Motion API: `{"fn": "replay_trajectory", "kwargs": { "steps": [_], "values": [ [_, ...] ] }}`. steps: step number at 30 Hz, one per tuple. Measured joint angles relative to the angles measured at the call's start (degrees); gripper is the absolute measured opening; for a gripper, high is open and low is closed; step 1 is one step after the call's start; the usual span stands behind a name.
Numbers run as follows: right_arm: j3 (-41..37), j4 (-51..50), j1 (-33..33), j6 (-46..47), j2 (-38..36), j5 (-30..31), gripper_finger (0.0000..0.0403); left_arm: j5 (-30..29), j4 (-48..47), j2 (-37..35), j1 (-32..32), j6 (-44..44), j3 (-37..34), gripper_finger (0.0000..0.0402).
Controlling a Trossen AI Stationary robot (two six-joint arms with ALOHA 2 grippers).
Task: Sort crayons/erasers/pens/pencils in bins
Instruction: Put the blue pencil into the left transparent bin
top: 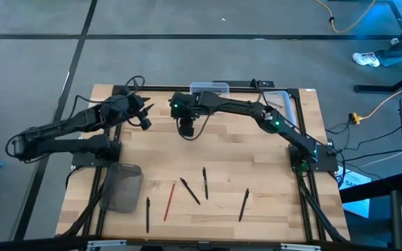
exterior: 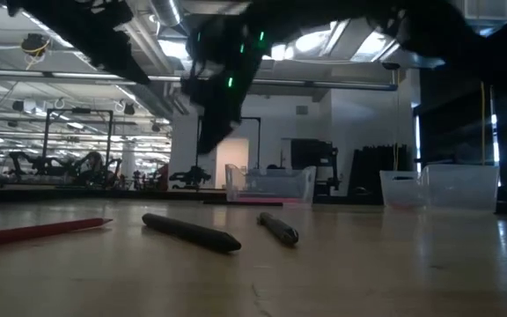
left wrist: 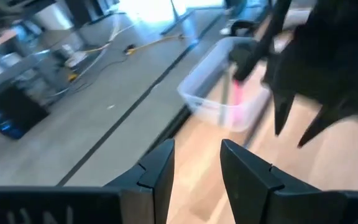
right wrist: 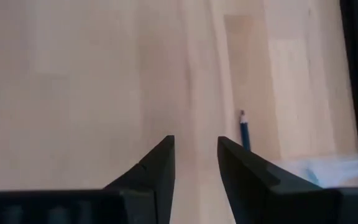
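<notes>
- The right gripper [top: 185,130] hung above the wooden table [top: 257,167], near its far edge, with its fingers [right wrist: 157,163] apart and nothing between them.
- The left gripper [top: 145,120] hovered just beside it, jaws also parted and empty.
- One clear bin [top: 209,88] sat at the far edge, a second clear bin [top: 283,101] at the far right corner, and the smoky grey bin [top: 122,187] near the front left.
- A red pencil [top: 168,201] and four dark pens [top: 190,191] lay loose along the front.
</notes>
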Motion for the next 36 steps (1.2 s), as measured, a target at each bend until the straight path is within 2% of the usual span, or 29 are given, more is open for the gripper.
{"fn": "replay_trajectory", "kwargs": {
  "steps": [7,11,14,17,19,21,25,28,31,36],
  "values": [
    [-0.1,-5.0,3.8,1.3,-4.5,0.0,0.0124,14.5,8.9,8.5,0.0,0.3,-1.7,0.0124],
    [-1.0,-6.8,5.8,1.7,-4.9,1.8,0.0124,17.3,14.6,17.1,0.0,-0.4,-2.5,0.0124],
    [-5.4,-5.7,6.9,1.7,-6.0,4.2,0.0124,17.8,18.1,24.1,-0.1,-0.5,-2.5,0.0124],
    [-13.7,2.7,7.3,3.1,-9.1,2.6,0.0124,18.1,19.5,29.8,-0.1,-0.7,-2.6,0.0124],
    [-21.7,11.4,7.3,3.5,-11.9,-0.5,0.0124,18.2,20.5,32.2,0.0,-0.7,-2.6,0.0124],
    [-30.6,18.3,7.5,4.9,-15.1,-0.6,0.0124,18.3,22.5,34.2,0.2,-0.7,-2.6,0.0124],
    [-48.4,32.6,7.6,9.0,-23.9,3.3,0.0124,19.4,28.0,38.0,0.9,-0.1,-2.6,0.0124],
    [-59.5,41.3,7.4,12.0,-30.7,6.2,0.0124,23.8,33.4,42.8,2.4,1.3,-2.5,0.0124],
    [-67.8,48.6,7.4,14.7,-36.9,6.9,0.0124,26.0,34.2,49.3,5.0,1.2,-0.2,0.0124],
    [-76.6,56.6,7.5,17.5,-44.6,6.6,0.0124,25.8,32.7,60.0,9.0,0.3,7.9,0.0124]
  ]
}}
